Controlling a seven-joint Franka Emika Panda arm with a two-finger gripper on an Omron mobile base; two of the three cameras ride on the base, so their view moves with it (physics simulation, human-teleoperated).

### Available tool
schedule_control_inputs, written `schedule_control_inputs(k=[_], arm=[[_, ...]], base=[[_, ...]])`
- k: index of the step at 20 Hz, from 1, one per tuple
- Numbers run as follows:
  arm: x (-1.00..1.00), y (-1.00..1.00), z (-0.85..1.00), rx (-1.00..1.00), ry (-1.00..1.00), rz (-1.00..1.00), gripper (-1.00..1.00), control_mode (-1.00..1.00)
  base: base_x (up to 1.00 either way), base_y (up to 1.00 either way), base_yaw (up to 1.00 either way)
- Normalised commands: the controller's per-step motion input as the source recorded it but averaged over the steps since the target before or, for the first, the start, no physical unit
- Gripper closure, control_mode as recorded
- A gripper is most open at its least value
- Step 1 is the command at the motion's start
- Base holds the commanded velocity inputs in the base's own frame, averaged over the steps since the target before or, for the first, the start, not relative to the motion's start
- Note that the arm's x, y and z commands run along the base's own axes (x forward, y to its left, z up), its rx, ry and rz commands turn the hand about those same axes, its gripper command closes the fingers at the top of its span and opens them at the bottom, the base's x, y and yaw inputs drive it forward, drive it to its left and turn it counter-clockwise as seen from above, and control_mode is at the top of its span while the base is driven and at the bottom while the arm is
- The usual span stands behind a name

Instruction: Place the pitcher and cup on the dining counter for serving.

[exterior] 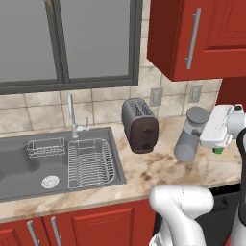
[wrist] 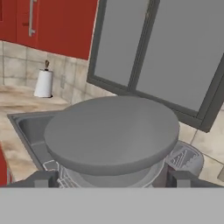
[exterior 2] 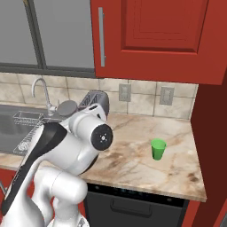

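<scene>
Even, bright, flat rendered light is seen throughout; only a faint shadow is cast beside the toaster [exterior: 140,126]. Edges are slightly soft and pixelated.

My kitchen corner: grey-framed window [exterior: 67,41] over steel sink [exterior: 19,161] w/ faucet [exterior: 72,115] & wire dish rack [exterior: 91,161]. Red upper cabinet [exterior: 202,33], beige tile backsplash [exterior 2: 142,99] w/ two outlets, marbled countertop [exterior 2: 177,164], dark toaster [exterior: 140,126], paper towel roll [wrist: 43,83].
</scene>
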Motion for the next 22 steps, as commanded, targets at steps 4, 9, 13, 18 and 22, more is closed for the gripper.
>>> schedule_control_inputs(k=[4, 9, 13, 18, 22], arm=[[0.0, 0.0, 0.06, 0.0, 0.06, 0.02, 1.0, -1.0], [0.0, 0.0, 0.0, 0.0, 0.0, 0.0, 1.0, -1.0], [0.0, 0.0, 0.0, 0.0, 0.0, 0.0, 1.0, 1.0], [0.0, 0.0, 0.0, 0.0, 0.0, 0.0, 1.0, 1.0], [0.0, 0.0, 0.0, 0.0, 0.0, 0.0, 1.0, 1.0]], base=[[0.0, 0.0, 0.0], [0.0, 0.0, 0.0], [-0.25, 0.06, 0.0], [-0.64, 0.44, 0.11], [-0.8, 0.69, 0.24]])
